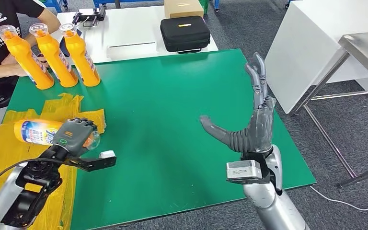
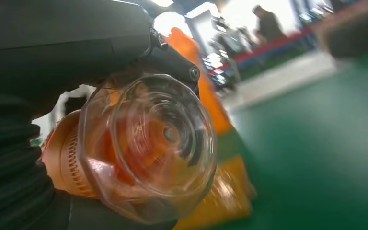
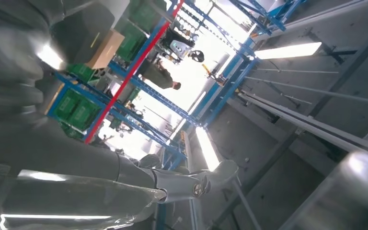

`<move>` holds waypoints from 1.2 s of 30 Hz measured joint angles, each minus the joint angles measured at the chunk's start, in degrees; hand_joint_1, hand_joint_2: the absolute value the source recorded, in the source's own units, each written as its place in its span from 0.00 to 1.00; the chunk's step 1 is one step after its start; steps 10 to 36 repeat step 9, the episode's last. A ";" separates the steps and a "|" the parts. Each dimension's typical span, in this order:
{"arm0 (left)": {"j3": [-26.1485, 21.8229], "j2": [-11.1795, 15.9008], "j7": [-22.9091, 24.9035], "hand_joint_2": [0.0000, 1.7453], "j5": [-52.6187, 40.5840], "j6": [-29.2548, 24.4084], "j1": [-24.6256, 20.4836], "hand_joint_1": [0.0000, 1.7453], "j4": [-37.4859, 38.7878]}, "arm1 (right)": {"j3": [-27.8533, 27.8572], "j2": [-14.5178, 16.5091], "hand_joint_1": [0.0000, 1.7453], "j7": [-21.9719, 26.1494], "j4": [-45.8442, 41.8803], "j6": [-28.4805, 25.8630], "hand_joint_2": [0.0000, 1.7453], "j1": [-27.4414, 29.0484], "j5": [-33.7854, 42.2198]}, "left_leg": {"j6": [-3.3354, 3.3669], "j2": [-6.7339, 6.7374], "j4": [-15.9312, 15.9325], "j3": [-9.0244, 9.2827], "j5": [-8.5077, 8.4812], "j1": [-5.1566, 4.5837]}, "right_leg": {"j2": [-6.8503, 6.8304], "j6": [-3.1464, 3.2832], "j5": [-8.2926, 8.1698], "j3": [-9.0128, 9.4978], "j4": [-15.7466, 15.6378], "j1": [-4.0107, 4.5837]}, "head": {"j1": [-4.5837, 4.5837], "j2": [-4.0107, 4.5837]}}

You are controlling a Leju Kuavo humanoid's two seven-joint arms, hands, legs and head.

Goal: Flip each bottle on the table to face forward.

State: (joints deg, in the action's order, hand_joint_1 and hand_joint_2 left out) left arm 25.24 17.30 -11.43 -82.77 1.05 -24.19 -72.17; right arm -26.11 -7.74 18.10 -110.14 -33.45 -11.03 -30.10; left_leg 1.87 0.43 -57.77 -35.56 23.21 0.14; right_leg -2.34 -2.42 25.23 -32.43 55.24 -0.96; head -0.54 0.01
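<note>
Left hand fingers wrap lying orange plastic bottle with clear cap, left edge of green tabletop. Right hand spread, empty. Keep grip firm; rotate upright slowly, label forward.

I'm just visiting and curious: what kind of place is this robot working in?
Probably a warehouse-like test hall or robotics lab. Tall blue storage racks with green crates stand under a high ceiling with strip lights, and the robot practises at a green table set with orange bottles.
</note>
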 joint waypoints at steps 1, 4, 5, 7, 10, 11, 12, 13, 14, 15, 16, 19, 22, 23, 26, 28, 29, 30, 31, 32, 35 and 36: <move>1.52 0.01 -0.39 1.00 0.21 0.10 -1.16 1.00 2.62 | 0.32 -0.05 0.00 0.03 -0.32 0.96 1.00 0.22 0.77 | 0.00 0.01 0.00 0.00 0.00 -0.01 | 0.02 0.00 -0.01 -0.01 0.00 0.00 | 0.01 0.00; 6.26 0.00 -0.93 1.00 0.46 0.32 -4.73 1.00 11.06 | 0.80 -0.15 0.00 0.06 -0.87 3.53 1.00 0.72 2.48 | 0.00 0.02 -0.01 0.00 0.00 -0.01 | 0.03 -0.01 -0.01 -0.01 0.00 0.00 | -0.01 0.01; 7.73 -0.03 -1.04 1.00 0.49 0.37 -5.82 1.00 13.90 | 0.84 -0.19 0.00 0.06 -0.93 4.06 1.00 0.80 2.75 | 0.00 0.02 -0.01 0.00 0.00 -0.01 | 0.02 -0.01 -0.01 -0.01 0.00 0.00 | -0.01 0.01; 9.93 -0.20 -1.25 1.00 0.94 0.31 -7.50 1.00 18.65 | 0.85 -0.25 0.00 0.06 -0.94 4.66 1.00 0.97 2.99 | 0.00 0.03 -0.01 0.00 0.00 -0.01 | 0.01 -0.01 -0.01 0.00 0.00 0.01 | -0.03 0.01; 11.12 -0.47 -1.41 1.00 1.51 0.13 -8.56 1.00 21.56 | 0.87 -0.29 0.00 0.05 -0.94 4.89 1.00 1.14 3.05 | 0.00 0.01 -0.01 0.01 0.00 0.00 | -0.02 0.00 0.00 0.03 0.00 0.01 | -0.02 0.01; 11.12 -0.47 -1.41 1.00 1.51 0.13 -8.56 1.00 21.56 | 0.87 -0.29 0.00 0.05 -0.94 4.89 1.00 1.14 3.05 | 0.00 0.01 -0.01 0.01 0.00 0.00 | -0.02 0.00 0.00 0.03 0.00 0.01 | -0.02 0.01; 11.12 -0.47 -1.41 1.00 1.51 0.13 -8.56 1.00 21.56 | 0.87 -0.29 0.00 0.05 -0.94 4.89 1.00 1.14 3.05 | 0.00 0.01 -0.01 0.01 0.00 0.00 | -0.02 0.00 0.00 0.03 0.00 0.01 | -0.02 0.01; 11.12 -0.47 -1.41 1.00 1.51 0.13 -8.56 1.00 21.56 | 0.87 -0.29 0.00 0.05 -0.94 4.89 1.00 1.14 3.05 | 0.00 0.01 -0.01 0.01 0.00 0.00 | -0.02 0.00 0.00 0.03 0.00 0.01 | -0.02 0.01; 11.12 -0.47 -1.41 1.00 1.51 0.13 -8.56 1.00 21.56 | 0.87 -0.29 0.00 0.05 -0.94 4.89 1.00 1.14 3.05 | 0.00 0.01 -0.01 0.01 0.00 0.00 | -0.02 0.00 0.00 0.03 0.00 0.01 | -0.02 0.01; 11.12 -0.47 -1.41 1.00 1.51 0.13 -8.56 1.00 21.56 | 0.87 -0.29 0.00 0.05 -0.94 4.89 1.00 1.14 3.05 | 0.00 0.01 -0.01 0.01 0.00 0.00 | -0.02 0.00 0.00 0.03 0.00 0.01 | -0.02 0.01; 11.12 -0.47 -1.41 1.00 1.51 0.13 -8.56 1.00 21.56 | 0.87 -0.29 0.00 0.05 -0.94 4.89 1.00 1.14 3.05 | 0.00 0.01 -0.01 0.01 0.00 0.00 | -0.02 0.00 0.00 0.03 0.00 0.01 | -0.02 0.01; 11.12 -0.47 -1.41 1.00 1.51 0.13 -8.56 1.00 21.56 | 0.87 -0.29 0.00 0.05 -0.94 4.89 1.00 1.14 3.05 | 0.00 0.01 -0.01 0.01 0.00 0.00 | -0.02 0.00 0.00 0.03 0.00 0.01 | -0.02 0.01; 11.12 -0.47 -1.41 1.00 1.51 0.13 -8.56 1.00 21.56 | 0.87 -0.29 0.00 0.05 -0.94 4.89 1.00 1.14 3.05 | 0.00 0.01 -0.01 0.01 0.00 0.00 | -0.02 0.00 0.00 0.03 0.00 0.01 | -0.02 0.01; 11.12 -0.47 -1.41 1.00 1.51 0.13 -8.56 1.00 21.56 | 0.87 -0.29 0.00 0.05 -0.94 4.89 1.00 1.14 3.05 | 0.00 0.01 -0.01 0.01 0.00 0.00 | -0.02 0.00 0.00 0.03 0.00 0.01 | -0.02 0.01; 11.12 -0.47 -1.41 1.00 1.51 0.13 -8.56 1.00 21.56 | 0.87 -0.29 0.00 0.05 -0.94 4.89 1.00 1.14 3.05 | 0.00 0.01 -0.01 0.01 0.00 0.00 | -0.02 0.00 0.00 0.03 0.00 0.01 | -0.02 0.01; 11.12 -0.47 -1.41 1.00 1.51 0.13 -8.56 1.00 21.56 | 0.87 -0.29 0.00 0.05 -0.94 4.89 1.00 1.14 3.05 | 0.00 0.01 -0.01 0.01 0.00 0.00 | -0.02 0.00 0.00 0.03 0.00 0.01 | -0.02 0.01; 11.12 -0.47 -1.41 1.00 1.51 0.13 -8.56 1.00 21.56 | 0.87 -0.29 0.00 0.05 -0.94 4.89 1.00 1.14 3.05 | 0.00 0.01 -0.01 0.01 0.00 0.00 | -0.02 0.00 0.00 0.03 0.00 0.01 | -0.02 0.01; 11.12 -0.47 -1.41 1.00 1.51 0.13 -8.56 1.00 21.56 | 0.87 -0.29 0.00 0.05 -0.94 4.89 1.00 1.14 3.05 | 0.00 0.01 -0.01 0.01 0.00 0.00 | -0.02 0.00 0.00 0.03 0.00 0.01 | -0.02 0.01; 11.12 -0.47 -1.41 1.00 1.51 0.13 -8.56 1.00 21.56 | 0.87 -0.29 0.00 0.05 -0.94 4.89 1.00 1.14 3.05 | 0.00 0.01 -0.01 0.01 0.00 0.00 | -0.02 0.00 0.00 0.03 0.00 0.01 | -0.02 0.01; 11.12 -0.47 -1.41 1.00 1.51 0.13 -8.56 1.00 21.56 | 0.87 -0.29 0.00 0.05 -0.94 4.89 1.00 1.14 3.05 | 0.00 0.01 -0.01 0.01 0.00 0.00 | -0.02 0.00 0.00 0.03 0.00 0.01 | -0.02 0.01; 11.12 -0.47 -1.41 1.00 1.51 0.13 -8.56 1.00 21.56 | 0.87 -0.29 0.00 0.05 -0.94 4.89 1.00 1.14 3.05 | 0.00 0.01 -0.01 0.01 0.00 0.00 | -0.02 0.00 0.00 0.03 0.00 0.01 | -0.02 0.01; 11.12 -0.47 -1.41 1.00 1.51 0.13 -8.56 1.00 21.56 | 0.87 -0.29 0.00 0.05 -0.94 4.89 1.00 1.14 3.05 | 0.00 0.01 -0.01 0.01 0.00 0.00 | -0.02 0.00 0.00 0.03 0.00 0.01 | -0.02 0.01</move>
